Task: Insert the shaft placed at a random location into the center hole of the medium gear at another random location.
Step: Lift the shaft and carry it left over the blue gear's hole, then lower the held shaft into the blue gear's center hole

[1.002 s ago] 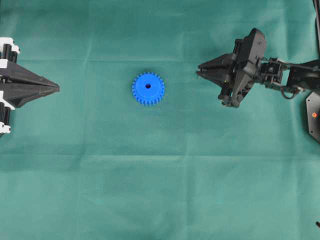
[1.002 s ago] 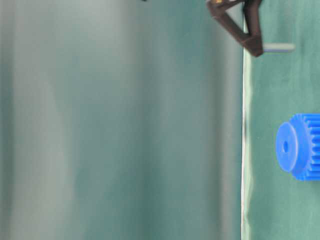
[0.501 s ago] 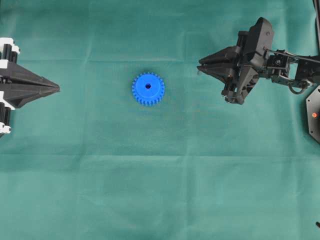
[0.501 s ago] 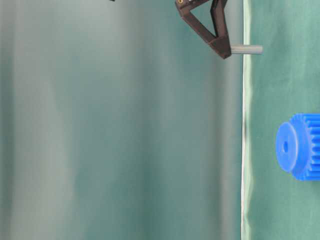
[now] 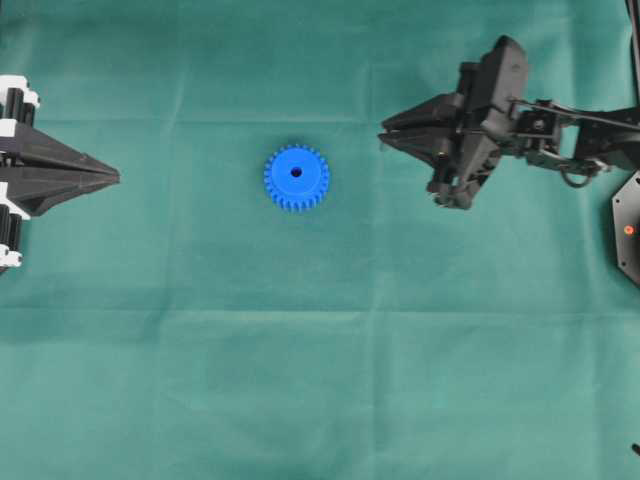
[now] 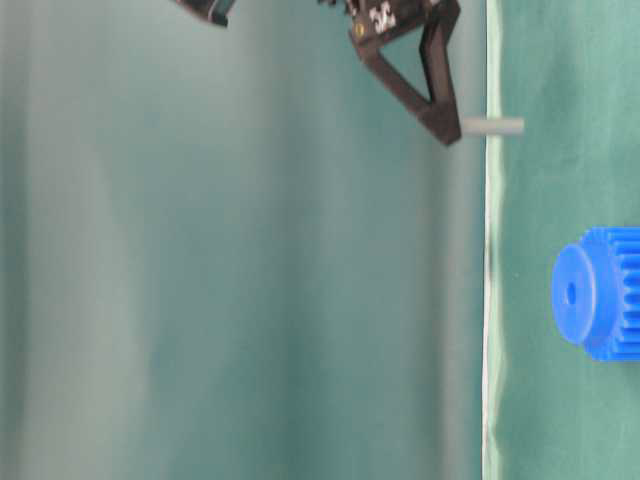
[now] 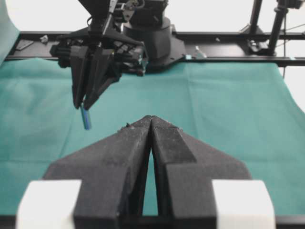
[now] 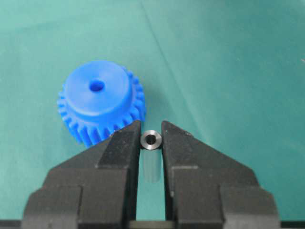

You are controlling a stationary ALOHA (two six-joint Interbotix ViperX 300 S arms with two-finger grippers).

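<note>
Covering desk (image 5: pixel 320 400): green cloth, flat, bare around parts; medium gear (image 5: pixel 296 177) lies flat mid-desk, center hole (image 5: pixel 296 172) facing up; right tool (image 5: pixel 385 137) clenched on shaft (image 6: pixel 492 126), long axis vertical, raised off cloth, gear well apart toward left; left tool (image 5: pixel 112 177) pinched closed, holding nothing, farther off

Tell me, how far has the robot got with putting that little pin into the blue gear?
Done: the right gripper has picked up the shaft and holds it clamped between its fingers, clear of the green cloth. In hand: carrying it, still off to one side of the medium gear. Left: line the shaft up over the center hole, which is empty, and push it in. The left gripper sits shut at the side.
</note>
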